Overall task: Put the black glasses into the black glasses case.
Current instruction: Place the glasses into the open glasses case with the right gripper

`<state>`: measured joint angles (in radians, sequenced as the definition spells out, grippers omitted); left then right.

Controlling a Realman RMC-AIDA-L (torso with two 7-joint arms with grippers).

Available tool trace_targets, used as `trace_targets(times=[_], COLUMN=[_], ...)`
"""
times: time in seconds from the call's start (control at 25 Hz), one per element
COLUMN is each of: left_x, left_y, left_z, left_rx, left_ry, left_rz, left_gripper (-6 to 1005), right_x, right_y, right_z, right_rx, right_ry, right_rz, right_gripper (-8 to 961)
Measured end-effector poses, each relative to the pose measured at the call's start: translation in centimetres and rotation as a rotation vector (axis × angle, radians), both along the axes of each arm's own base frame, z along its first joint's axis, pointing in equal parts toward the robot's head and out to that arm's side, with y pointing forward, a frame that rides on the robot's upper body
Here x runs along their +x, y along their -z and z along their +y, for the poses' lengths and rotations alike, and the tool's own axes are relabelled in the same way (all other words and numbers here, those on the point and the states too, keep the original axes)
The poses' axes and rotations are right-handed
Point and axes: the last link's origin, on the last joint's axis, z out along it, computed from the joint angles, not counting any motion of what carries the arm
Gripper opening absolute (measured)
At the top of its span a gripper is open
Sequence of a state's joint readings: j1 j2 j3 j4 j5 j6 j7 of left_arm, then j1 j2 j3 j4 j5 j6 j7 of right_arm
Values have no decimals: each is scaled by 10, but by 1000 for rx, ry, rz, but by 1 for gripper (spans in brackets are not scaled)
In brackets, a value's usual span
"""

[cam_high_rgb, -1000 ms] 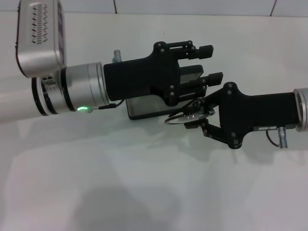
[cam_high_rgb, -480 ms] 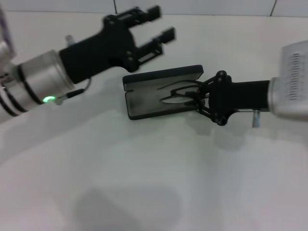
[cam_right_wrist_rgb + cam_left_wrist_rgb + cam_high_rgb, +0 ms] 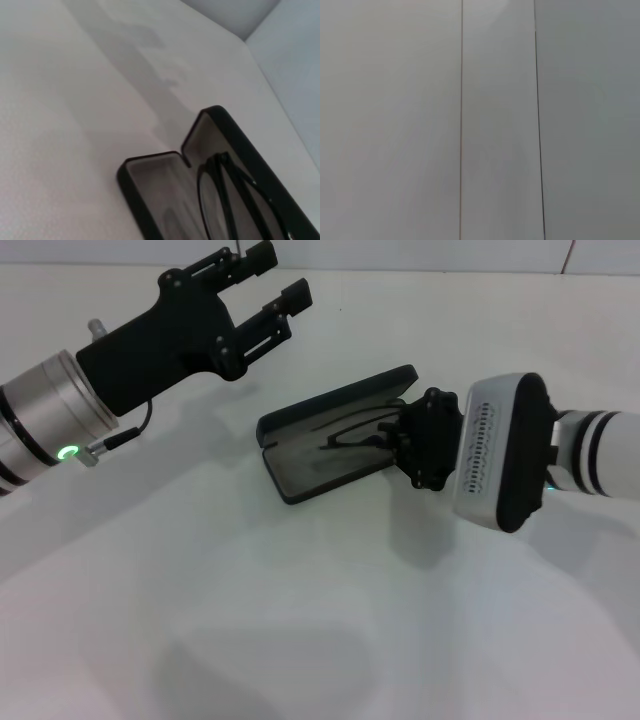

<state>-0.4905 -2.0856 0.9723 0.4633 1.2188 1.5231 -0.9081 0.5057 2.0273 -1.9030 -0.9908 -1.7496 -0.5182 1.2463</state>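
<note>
The black glasses case (image 3: 300, 485) lies open in the middle of the white table, with its grey lining up and its lid (image 3: 340, 405) on the far side. The black glasses (image 3: 352, 432) lie inside it, temple arms pointing along the case. My right gripper (image 3: 398, 437) reaches in from the case's right end and is shut on the glasses' right end. The right wrist view shows the case (image 3: 134, 192) and the glasses (image 3: 212, 205) over the lining. My left gripper (image 3: 270, 282) is open and empty, raised at the far left, well away from the case.
The white table (image 3: 300, 620) spreads around the case. A white tiled wall (image 3: 400, 252) runs along the back edge. The left wrist view shows only pale wall panels (image 3: 495, 120) with thin dark seams.
My left gripper has pulled back from over the case to the far left. My right gripper has carried the glasses down into the case, and its wrist has turned. The case has swung slightly.
</note>
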Motion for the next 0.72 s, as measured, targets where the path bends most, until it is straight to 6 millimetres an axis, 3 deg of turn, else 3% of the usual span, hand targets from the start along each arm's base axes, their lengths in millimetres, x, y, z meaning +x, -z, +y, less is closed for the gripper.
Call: trace_targets(times=[0.32,0.72], left_x=[2,1], left_y=[2,2], left_z=[2,2], left_rx=[-5,-6], left_ry=[0,0], left_rz=[12,14], left_gripper=[572,572], right_x=[-8,-15], right_y=[9,8], right_z=[-3,-3], right_rx=[34,37], right_ry=[4,-51], right_rz=[11,-16], right_gripper=[103,103])
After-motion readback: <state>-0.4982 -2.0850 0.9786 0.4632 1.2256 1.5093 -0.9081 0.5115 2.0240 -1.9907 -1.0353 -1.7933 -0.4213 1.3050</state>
